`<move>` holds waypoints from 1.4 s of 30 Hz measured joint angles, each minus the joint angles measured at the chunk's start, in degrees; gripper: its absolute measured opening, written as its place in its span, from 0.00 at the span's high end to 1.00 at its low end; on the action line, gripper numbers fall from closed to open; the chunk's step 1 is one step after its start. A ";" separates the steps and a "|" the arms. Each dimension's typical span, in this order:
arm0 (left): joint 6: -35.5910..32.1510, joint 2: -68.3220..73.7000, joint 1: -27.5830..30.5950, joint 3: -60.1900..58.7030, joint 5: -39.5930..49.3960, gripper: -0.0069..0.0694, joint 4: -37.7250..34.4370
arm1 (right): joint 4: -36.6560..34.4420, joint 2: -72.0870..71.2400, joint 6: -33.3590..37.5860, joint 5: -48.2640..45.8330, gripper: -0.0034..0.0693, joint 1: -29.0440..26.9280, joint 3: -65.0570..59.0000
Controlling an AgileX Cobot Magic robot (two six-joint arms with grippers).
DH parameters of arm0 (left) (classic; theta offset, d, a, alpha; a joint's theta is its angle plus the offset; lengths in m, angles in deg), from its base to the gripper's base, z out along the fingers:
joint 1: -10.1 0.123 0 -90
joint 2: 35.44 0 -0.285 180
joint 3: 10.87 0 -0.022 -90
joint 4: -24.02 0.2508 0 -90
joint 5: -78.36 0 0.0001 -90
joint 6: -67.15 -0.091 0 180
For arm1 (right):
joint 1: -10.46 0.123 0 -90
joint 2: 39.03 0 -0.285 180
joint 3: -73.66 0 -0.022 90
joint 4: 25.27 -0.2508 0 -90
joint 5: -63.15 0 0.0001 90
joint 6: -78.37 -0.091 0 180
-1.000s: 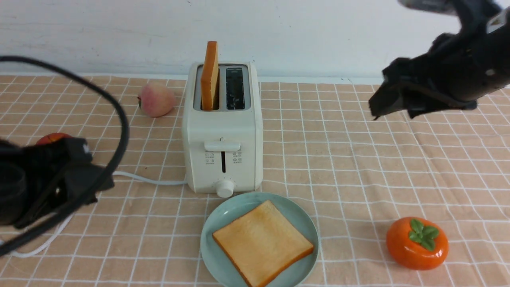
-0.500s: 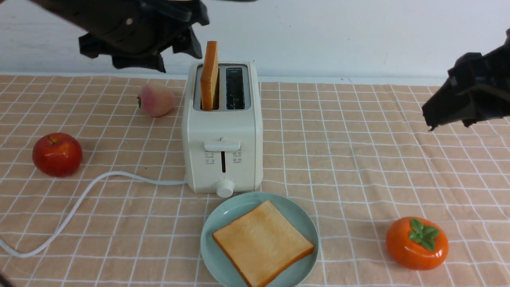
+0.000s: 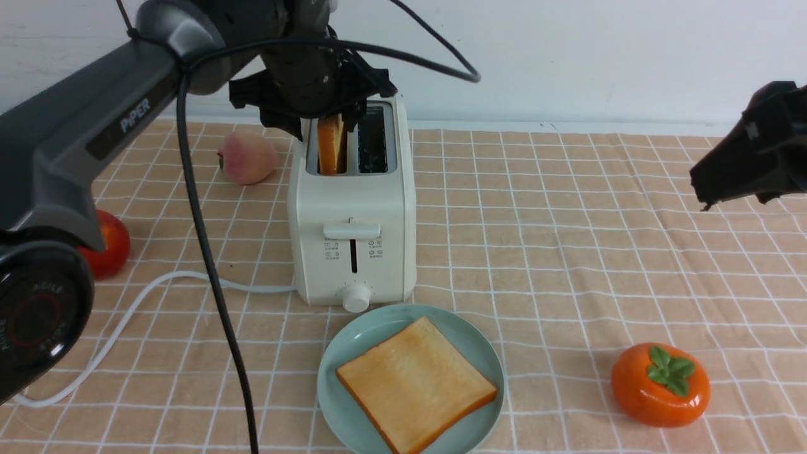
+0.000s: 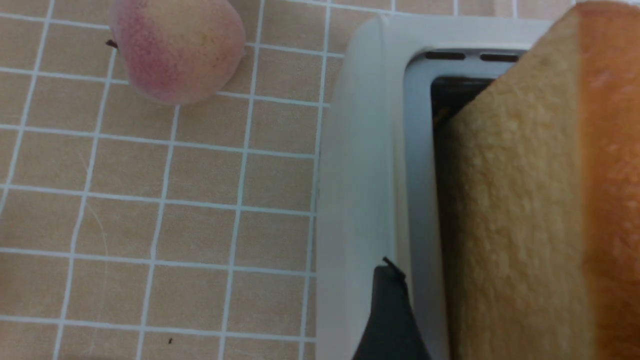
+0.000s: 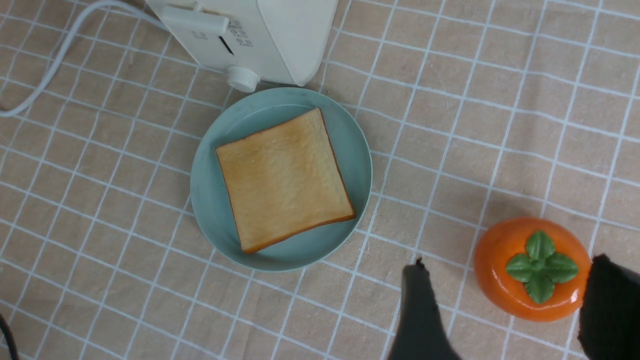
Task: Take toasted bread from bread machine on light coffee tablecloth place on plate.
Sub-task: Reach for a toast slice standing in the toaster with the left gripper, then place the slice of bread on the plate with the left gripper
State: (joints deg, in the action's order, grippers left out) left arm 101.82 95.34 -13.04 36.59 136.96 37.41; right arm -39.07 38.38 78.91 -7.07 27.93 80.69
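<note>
The cream-white bread machine point(image 3: 352, 208) stands on the light coffee tablecloth point(image 3: 567, 252). One slice of toasted bread point(image 3: 330, 146) stands upright in its left slot; the right slot is empty. My left gripper point(image 3: 331, 123) hangs open over that slice, straddling its top. In the left wrist view one dark finger point(image 4: 392, 315) sits beside the slice point(image 4: 510, 225) with a gap between them. A second slice point(image 3: 416, 384) lies flat on the mint-green plate point(image 3: 470, 353) in front of the bread machine. My right gripper point(image 3: 703, 189) hovers open and empty at the far right.
A peach point(image 3: 247, 157) lies left of the bread machine, and a red apple point(image 3: 107, 243) is partly hidden behind my left arm. An orange persimmon point(image 3: 660, 384) sits front right, below the right gripper point(image 5: 510, 270). The white cord point(image 3: 157, 284) trails to the front left.
My left arm has swung up from the front left and come down over the slice in the slot. My right arm has drawn back to the right.
</note>
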 joint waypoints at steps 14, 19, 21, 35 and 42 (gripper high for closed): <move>-3.48 -10.35 0.00 0.67 4.74 0.85 0.43 | 0.00 -0.38 -0.05 -0.16 0.37 0.00 0.00; -8.30 -23.12 0.00 1.06 10.67 0.85 -0.91 | 1.13 -0.38 -0.05 -0.23 0.37 0.00 0.00; -9.53 -26.81 0.00 1.05 12.43 0.85 -2.04 | 1.22 -0.38 -0.05 -0.17 0.37 0.00 0.00; -28.56 -57.12 0.00 -45.59 -0.64 0.85 -43.96 | 1.16 -0.32 -0.05 0.34 0.37 0.00 0.00; -43.73 -51.48 0.00 -76.28 -24.24 0.85 -76.43 | -0.12 -0.32 -0.05 0.45 0.37 0.00 0.00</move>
State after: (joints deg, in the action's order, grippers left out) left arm 58.09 43.87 -13.04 -39.69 112.71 -39.02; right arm -39.19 38.06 78.86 -6.61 27.93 80.69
